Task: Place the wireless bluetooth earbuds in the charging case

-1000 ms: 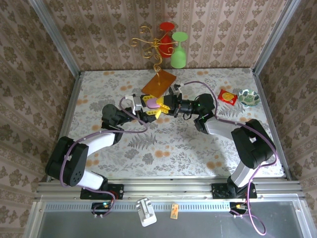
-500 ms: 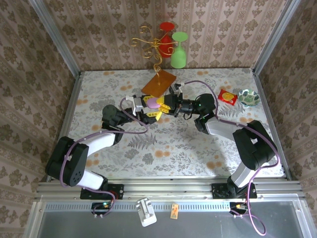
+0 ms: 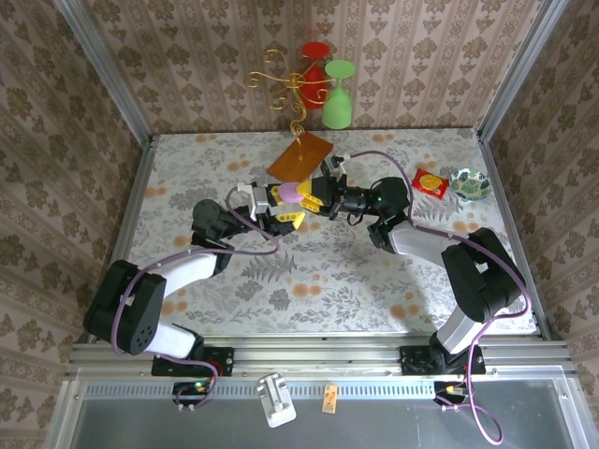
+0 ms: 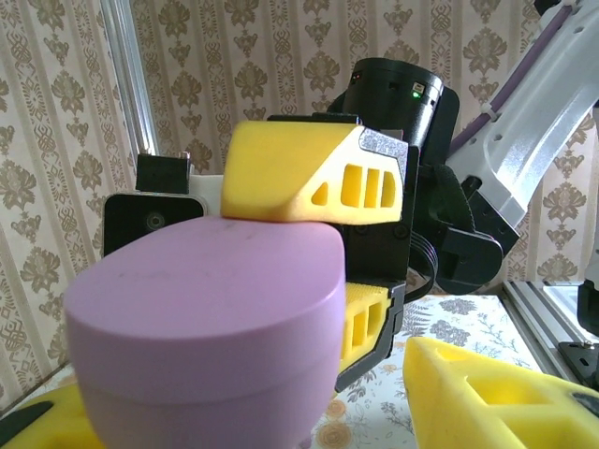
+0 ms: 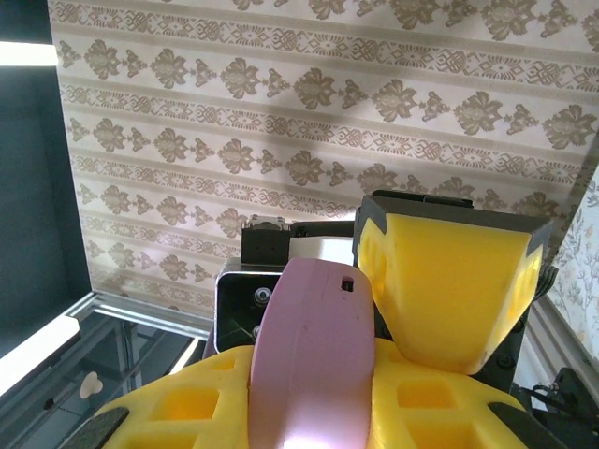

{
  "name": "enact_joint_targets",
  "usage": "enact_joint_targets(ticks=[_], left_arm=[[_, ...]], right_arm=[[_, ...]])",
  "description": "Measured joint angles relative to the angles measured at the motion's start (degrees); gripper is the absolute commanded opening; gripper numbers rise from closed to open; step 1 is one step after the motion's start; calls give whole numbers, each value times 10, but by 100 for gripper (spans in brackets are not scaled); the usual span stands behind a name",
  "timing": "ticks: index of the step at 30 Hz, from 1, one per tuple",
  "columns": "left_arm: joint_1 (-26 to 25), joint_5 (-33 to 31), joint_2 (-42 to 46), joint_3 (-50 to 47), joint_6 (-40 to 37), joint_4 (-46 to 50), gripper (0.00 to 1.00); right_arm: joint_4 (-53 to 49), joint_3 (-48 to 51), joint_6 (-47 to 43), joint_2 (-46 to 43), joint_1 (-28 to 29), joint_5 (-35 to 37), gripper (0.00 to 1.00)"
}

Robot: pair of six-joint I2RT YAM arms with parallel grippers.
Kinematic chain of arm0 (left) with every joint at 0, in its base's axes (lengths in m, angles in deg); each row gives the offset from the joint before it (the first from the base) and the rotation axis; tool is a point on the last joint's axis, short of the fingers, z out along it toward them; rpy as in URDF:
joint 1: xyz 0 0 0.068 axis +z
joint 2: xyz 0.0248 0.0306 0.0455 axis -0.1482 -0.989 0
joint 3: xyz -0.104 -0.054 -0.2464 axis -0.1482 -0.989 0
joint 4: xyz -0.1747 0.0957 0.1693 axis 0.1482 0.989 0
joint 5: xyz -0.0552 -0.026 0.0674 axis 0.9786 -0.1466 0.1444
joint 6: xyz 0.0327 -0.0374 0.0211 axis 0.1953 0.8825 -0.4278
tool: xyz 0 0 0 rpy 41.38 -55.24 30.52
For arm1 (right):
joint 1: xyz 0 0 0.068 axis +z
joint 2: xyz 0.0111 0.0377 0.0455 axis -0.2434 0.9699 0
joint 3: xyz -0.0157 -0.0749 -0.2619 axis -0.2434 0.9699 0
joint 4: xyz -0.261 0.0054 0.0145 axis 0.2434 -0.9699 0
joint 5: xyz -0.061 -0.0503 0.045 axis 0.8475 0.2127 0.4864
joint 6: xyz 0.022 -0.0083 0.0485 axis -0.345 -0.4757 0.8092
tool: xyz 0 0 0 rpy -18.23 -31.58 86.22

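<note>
Looking down from above, we see both arms meeting over the middle of the counter (image 3: 328, 281), with the lilac charging case (image 3: 286, 194) up in the air between them. The right gripper (image 3: 307, 195) has its yellow fingers (image 4: 309, 173) clamped on the case, one above and one below (as the left wrist camera shows it). The left gripper (image 3: 285, 217) has its fingers (image 4: 496, 393) spread on either side of the case, a gap showing beside one. The case looks closed, a seam running round it.

Pink case (image 3: 289, 193) + rt end effector (image 3: 305, 195) hardly moved.
</note>
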Motion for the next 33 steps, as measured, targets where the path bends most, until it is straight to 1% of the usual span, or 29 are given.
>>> enact_joint_targets(ticks=[11, 13, 14, 23, 24, 28, 33], left_arm=[[0, -21, 16, -4, -9, 13, 56], [0, -25, 16, -4, -14, 16, 62], [0, -26, 16, -4, -16, 17, 63], [1, -54, 16, -4, -36, 7, 62], [1, -54, 16, -4, -37, 7, 62], [1, -54, 16, -4, -39, 5, 53], [5, -50, 16, -4, -38, 4, 40]], right_arm=[[11, 3, 0, 0, 0, 8, 7], [11, 4, 0, -1, 0, 11, 7], [11, 5, 0, -1, 0, 12, 7], [3, 17, 0, -3, 0, 13, 8], [3, 17, 0, -3, 0, 13, 7], [-2, 17, 0, -3, 0, 13, 7], [-1, 17, 0, -3, 0, 10, 7]])
